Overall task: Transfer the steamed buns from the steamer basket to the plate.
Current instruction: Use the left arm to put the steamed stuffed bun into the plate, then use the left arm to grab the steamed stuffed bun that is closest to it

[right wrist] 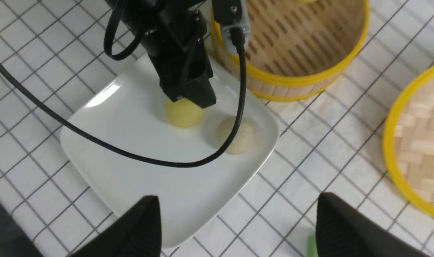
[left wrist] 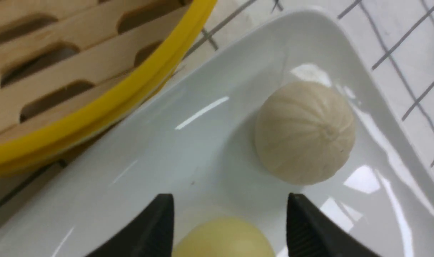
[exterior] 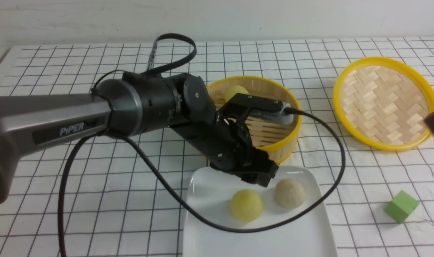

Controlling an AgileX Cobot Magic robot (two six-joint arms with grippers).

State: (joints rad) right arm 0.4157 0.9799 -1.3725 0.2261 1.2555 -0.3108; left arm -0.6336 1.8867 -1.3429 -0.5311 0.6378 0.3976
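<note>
Plainly found the left gripper [left wrist: 231, 210] low over the plate [exterior: 210, 232], jaws spread wide and clamped on nothing. Saw a pale yellow bun [exterior: 246, 205] lying on the plate right beneath, between the two tips; could not tell whether either tip touched it. Noted the greyish beige bun [exterior: 289, 193] resting on the plate too, at about 2 o'clock of the yellow one, near but apart. Placed the steamer basket [exterior: 292, 135] at 12 o'clock of the plate, its rim just beside the plate's far edge. Spotted a second yellow bun [exterior: 235, 93] inside the basket, against the wall at about 10 o'clock, partly hidden by the arm. Caught the right gripper [right wrist: 238, 217] well off toward 3 o'clock, jaws likewise wide and empty. Marked a woven lid [exterior: 384, 103] on the checked cloth [exterior: 42, 71] at 3 o'clock of the basket, and a green cube [exterior: 400, 206] at 3 o'clock of the plate. Traced a black cable [exterior: 342, 157] looping across the plate's near half.
</note>
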